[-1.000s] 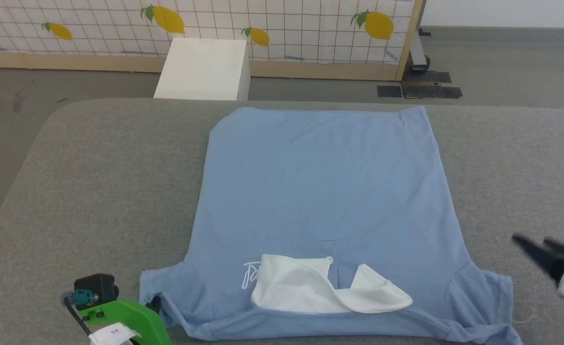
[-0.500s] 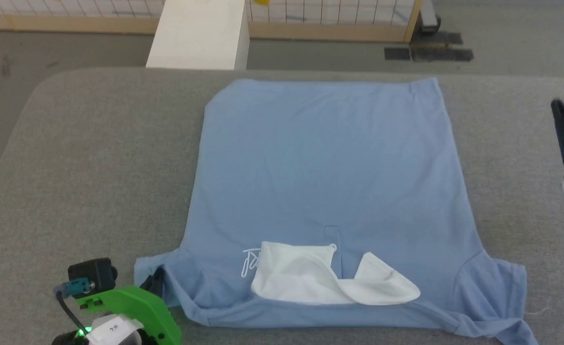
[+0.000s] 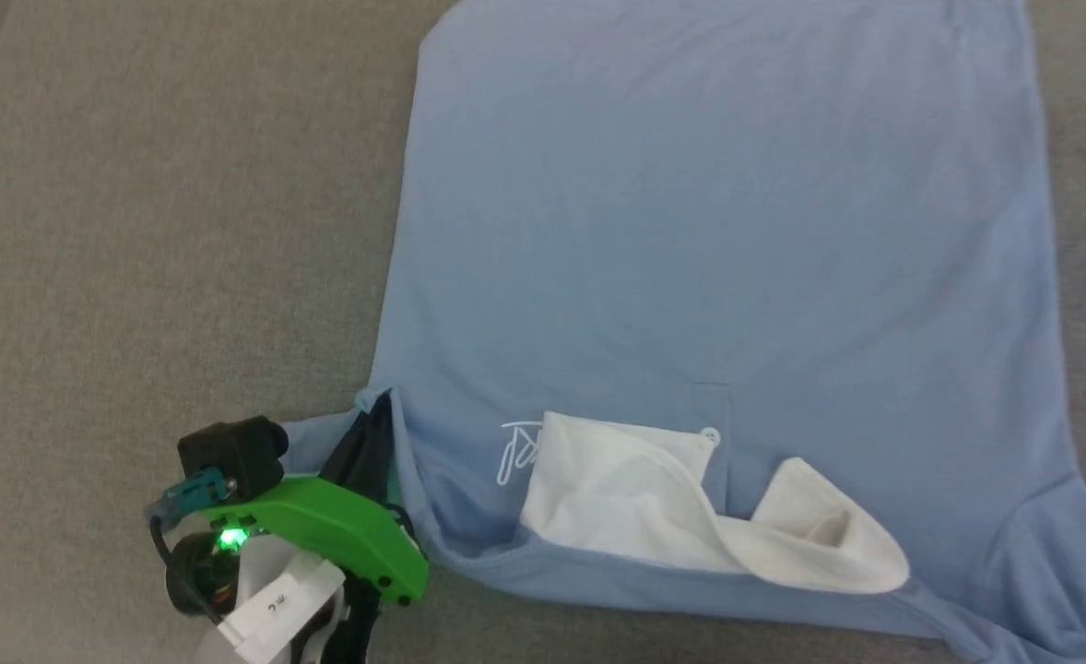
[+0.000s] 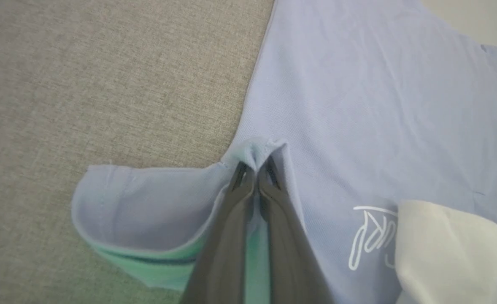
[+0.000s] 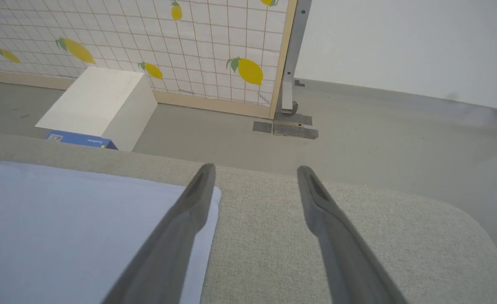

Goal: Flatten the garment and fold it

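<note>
The left claw (image 4: pixel 255 168) pinches a sleeve-seam fold of the light-blue garment (image 3: pixel 718 231), which spreads flat ahead and right of it across the grey table (image 3: pixel 165 231); the right claw (image 5: pixel 257 173) gapes wide and empty above a garment corner.

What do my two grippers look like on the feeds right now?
Left gripper: two long dark-grey tapered fingers, a green bracket with a lit green light, a black camera, a black cable, a white label. Right gripper: same dark tapered fingers.
</note>
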